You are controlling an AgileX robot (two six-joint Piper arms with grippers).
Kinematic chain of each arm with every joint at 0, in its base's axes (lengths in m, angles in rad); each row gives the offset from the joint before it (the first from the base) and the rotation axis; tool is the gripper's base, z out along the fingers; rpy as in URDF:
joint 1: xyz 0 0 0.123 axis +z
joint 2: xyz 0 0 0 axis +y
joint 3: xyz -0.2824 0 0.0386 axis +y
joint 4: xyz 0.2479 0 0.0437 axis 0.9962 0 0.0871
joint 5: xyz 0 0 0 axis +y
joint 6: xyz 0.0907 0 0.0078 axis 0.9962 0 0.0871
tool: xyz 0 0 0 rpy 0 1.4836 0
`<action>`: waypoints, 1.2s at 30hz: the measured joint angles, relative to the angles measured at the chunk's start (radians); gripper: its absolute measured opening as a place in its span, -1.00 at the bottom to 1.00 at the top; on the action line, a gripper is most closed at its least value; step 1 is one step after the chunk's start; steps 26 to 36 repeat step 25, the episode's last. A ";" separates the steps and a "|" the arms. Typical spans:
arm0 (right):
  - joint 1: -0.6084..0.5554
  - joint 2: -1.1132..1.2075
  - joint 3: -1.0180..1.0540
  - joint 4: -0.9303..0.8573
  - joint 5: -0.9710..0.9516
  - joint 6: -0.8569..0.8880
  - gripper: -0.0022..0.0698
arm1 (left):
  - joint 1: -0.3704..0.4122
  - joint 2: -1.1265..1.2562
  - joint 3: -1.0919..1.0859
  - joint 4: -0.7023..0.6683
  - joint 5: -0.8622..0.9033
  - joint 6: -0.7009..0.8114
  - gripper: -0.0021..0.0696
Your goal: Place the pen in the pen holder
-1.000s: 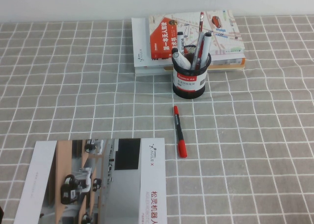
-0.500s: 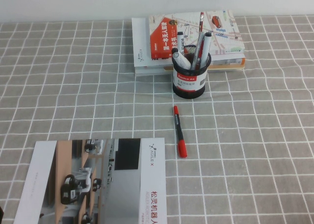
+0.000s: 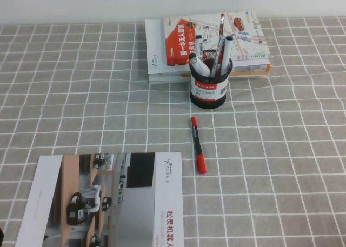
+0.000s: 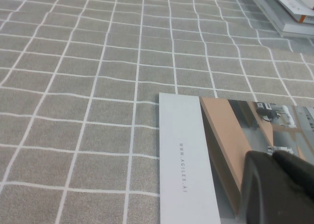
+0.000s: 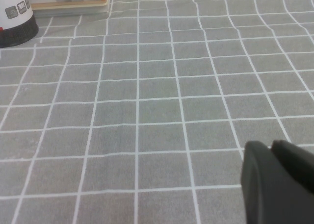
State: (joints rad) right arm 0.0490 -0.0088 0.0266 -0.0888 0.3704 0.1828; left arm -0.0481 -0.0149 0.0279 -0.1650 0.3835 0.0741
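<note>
The black wire-mesh pen holder with a red-and-white label stands in front of the books; its base also shows in the right wrist view. A slim grey pen stands tilted inside it among white markers and a red pencil. My left gripper is shut and empty, held up short of the brochure's near edge. My right gripper is shut and empty over bare cloth, well away from the holder. Neither gripper shows in the high view.
A black pen with a red cap and red tip lies on the cloth in front of the holder. A stack of books sits behind the holder. The brochure lies at the front left.
</note>
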 joint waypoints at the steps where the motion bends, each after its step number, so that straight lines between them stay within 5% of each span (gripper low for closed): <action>1: 0.000 0.000 0.000 0.000 0.000 0.000 -0.97 | 0.000 0.000 0.000 0.000 0.000 0.000 -0.95; 36: -0.002 0.000 0.000 0.000 0.000 0.000 -0.97 | 0.000 0.000 0.000 0.000 0.000 0.000 -0.95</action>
